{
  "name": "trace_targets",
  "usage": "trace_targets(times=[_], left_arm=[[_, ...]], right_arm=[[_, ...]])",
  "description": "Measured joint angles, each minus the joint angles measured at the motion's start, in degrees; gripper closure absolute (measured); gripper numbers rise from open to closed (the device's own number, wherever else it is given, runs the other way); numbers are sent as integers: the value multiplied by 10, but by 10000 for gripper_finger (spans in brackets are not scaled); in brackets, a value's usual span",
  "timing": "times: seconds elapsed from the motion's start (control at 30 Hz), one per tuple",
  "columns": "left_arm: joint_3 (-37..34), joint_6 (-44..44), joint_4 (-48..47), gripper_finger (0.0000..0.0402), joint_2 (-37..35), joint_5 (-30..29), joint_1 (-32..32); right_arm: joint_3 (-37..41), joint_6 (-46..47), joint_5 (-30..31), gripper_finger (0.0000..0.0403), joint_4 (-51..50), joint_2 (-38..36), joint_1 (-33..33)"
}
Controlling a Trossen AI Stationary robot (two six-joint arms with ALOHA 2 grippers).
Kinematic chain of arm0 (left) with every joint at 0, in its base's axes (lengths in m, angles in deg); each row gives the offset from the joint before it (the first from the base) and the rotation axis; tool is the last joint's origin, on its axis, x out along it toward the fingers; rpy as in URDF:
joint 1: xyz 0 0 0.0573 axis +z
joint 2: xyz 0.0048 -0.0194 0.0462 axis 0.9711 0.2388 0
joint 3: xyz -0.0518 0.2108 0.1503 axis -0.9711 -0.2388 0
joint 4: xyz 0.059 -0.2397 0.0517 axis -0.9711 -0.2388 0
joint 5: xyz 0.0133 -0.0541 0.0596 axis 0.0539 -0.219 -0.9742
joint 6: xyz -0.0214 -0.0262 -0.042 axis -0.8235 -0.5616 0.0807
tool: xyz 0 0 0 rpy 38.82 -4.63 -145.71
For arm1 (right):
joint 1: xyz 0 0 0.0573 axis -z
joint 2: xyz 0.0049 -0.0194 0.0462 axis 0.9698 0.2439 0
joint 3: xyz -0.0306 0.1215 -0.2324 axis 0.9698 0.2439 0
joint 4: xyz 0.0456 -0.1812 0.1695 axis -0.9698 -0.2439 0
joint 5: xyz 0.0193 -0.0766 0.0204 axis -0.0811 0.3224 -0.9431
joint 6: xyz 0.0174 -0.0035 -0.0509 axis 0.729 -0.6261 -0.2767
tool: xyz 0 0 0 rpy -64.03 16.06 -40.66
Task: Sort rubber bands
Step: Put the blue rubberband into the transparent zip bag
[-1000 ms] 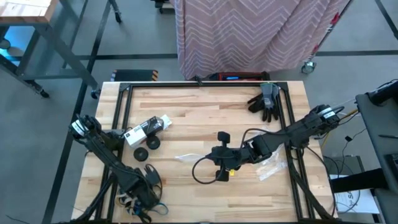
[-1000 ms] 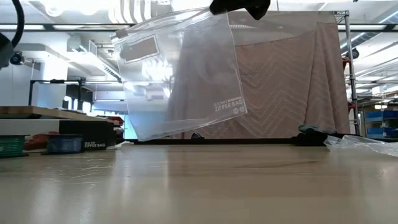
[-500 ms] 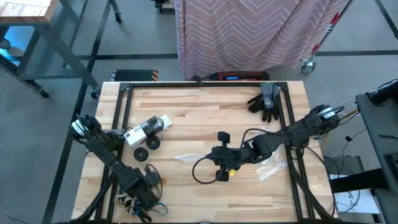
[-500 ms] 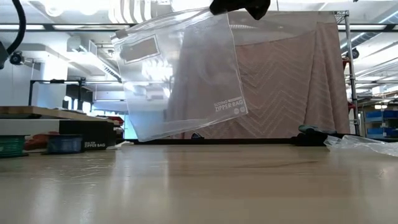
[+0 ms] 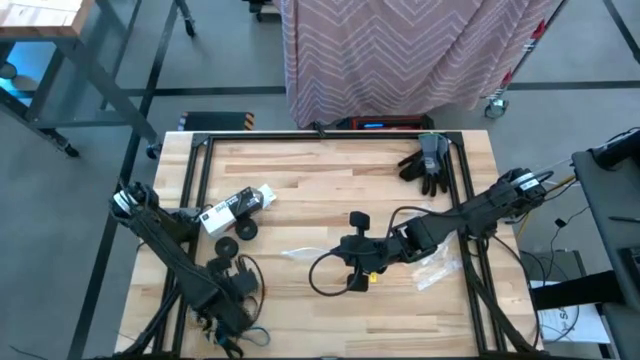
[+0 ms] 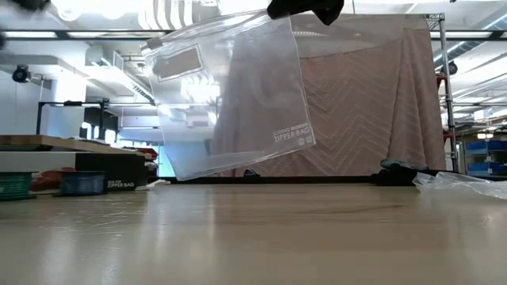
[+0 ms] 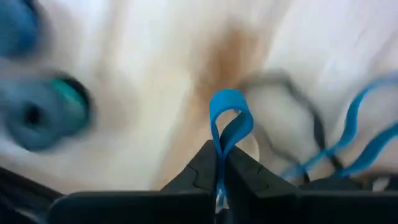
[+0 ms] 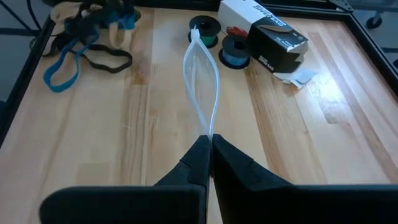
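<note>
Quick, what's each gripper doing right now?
Left gripper: shut on a thin blue rubber band.
Right gripper: shut on a clear plastic zipper bag.

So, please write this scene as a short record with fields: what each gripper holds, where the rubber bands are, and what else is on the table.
left gripper: shut on a blue rubber band, at the table's front left corner
right gripper: shut on the clear zipper bag, held up above mid-table
other rubber bands: blue, tan and black, in a loose pile beside the left gripper
boxes: black and white, left half of the table
spools: beside the boxes
gloves: dark grey, far right corner
</note>
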Motion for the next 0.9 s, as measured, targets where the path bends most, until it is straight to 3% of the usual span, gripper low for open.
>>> trace_targets(times=[0.3, 0.5, 0.73, 0.9], left_arm=[[106, 83, -13, 400, -86, -294, 1], [110, 203, 71, 401, -133, -455, 1], [100, 273, 149, 401, -149, -497, 2], [73, 378, 277, 401, -149, -494, 16]], right_arm=[[0, -2, 0, 403, 0, 0, 0], [0, -3, 0, 403, 0, 0, 0], [0, -3, -2, 403, 0, 0, 0], [0, -3, -2, 403, 0, 0, 0]])
